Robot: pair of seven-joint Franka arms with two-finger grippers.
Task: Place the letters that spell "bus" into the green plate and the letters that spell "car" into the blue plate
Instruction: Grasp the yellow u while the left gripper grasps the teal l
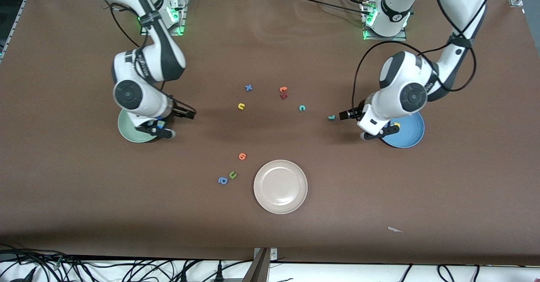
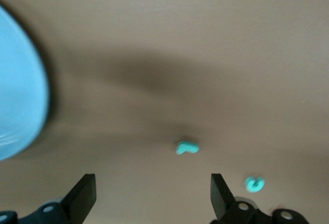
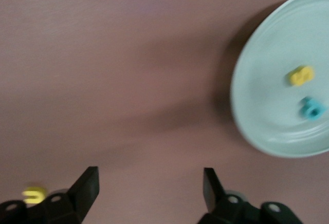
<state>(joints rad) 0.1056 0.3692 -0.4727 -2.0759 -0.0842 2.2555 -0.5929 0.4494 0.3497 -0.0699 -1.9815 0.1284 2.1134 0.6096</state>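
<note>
**Two letters in the green plate, one in the blue, several left on the counter**

Our right gripper (image 3: pixel 146 193) hangs with its fingers spread wide and nothing between them, just off the rim of the green plate (image 3: pixel 247 106). In that plate lie the yellow s (image 3: pixel 300 75) and the teal b (image 3: pixel 310 108), close together but apart. The yellow u (image 1: pixel 241 106) rests on the bare counter (image 1: pixel 379 197), well ahead of these fingers toward the middle.

Our left gripper (image 2: pixel 153 196) is also open and empty, beside the blue plate (image 1: pixel 411 136), where the yellow a (image 1: pixel 397 124) peeks out by the arm. The teal r (image 2: pixel 186 147) lies just ahead of the gap between these fingers; the teal c (image 2: pixel 254 184) sits past one fingertip, a little farther toward the middle.

We judge the r the natural next pick for the left, the u for the right. These foam letters look very light, soft and thin, so they should give under pressure and may skid or flip if nudged by one finger first. We would straddle a straight stroke, the r's stem or one leg of the u, coming down square and closing gently. The stray green u (image 1: pixel 232 175), the blue a (image 1: pixel 222 181) and the cream-white plate (image 1: pixel 280 186) we leave alone.
</note>
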